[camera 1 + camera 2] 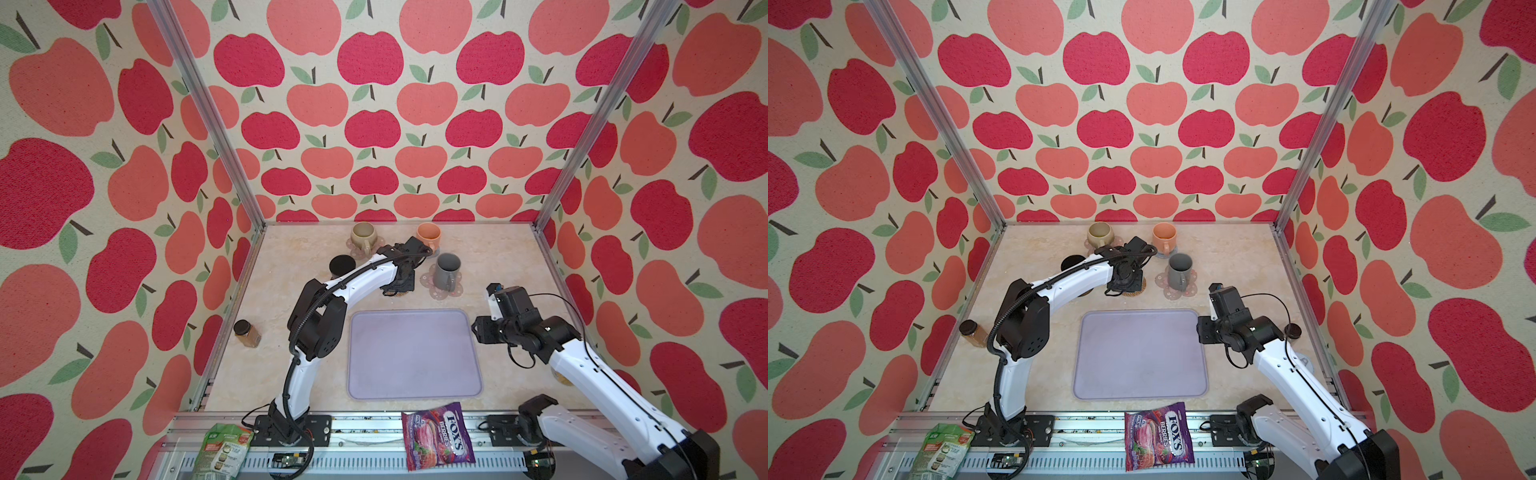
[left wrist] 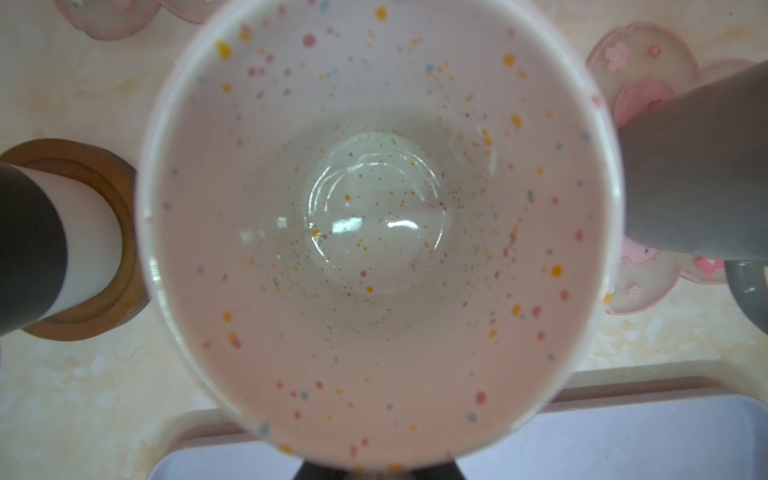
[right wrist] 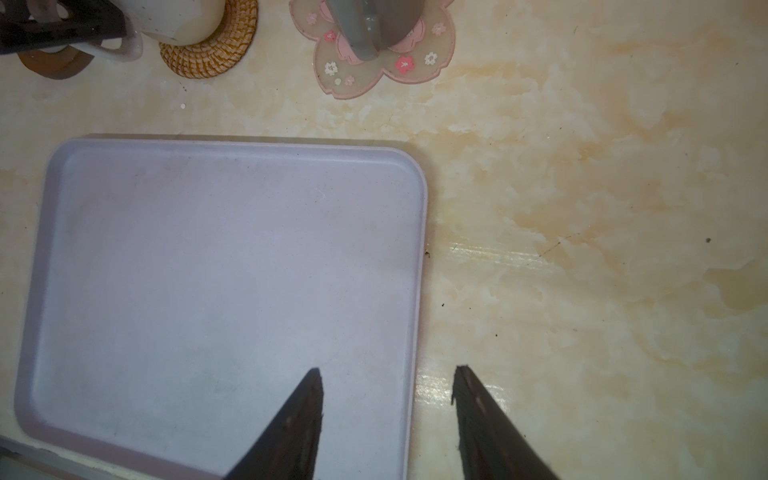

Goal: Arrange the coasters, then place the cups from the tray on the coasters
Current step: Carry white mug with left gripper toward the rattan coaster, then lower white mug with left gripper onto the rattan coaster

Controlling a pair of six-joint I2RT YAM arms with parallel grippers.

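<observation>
The left tool (image 3: pixel 70 31) gripped the speckled mug (image 2: pixel 374 208) by its handle on the rattan coaster (image 3: pixel 208 54); the right tool (image 3: pixel 388 370) hung open over the edge of the tray (image 3: pixel 166 249).

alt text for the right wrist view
The right pincer, jaws apart and holding nothing, hangs over the rim of an empty lavender tray on a marbled table. Beyond it, a white mug rests on a rattan coaster and a grey mug on a pink flower coaster.
</observation>
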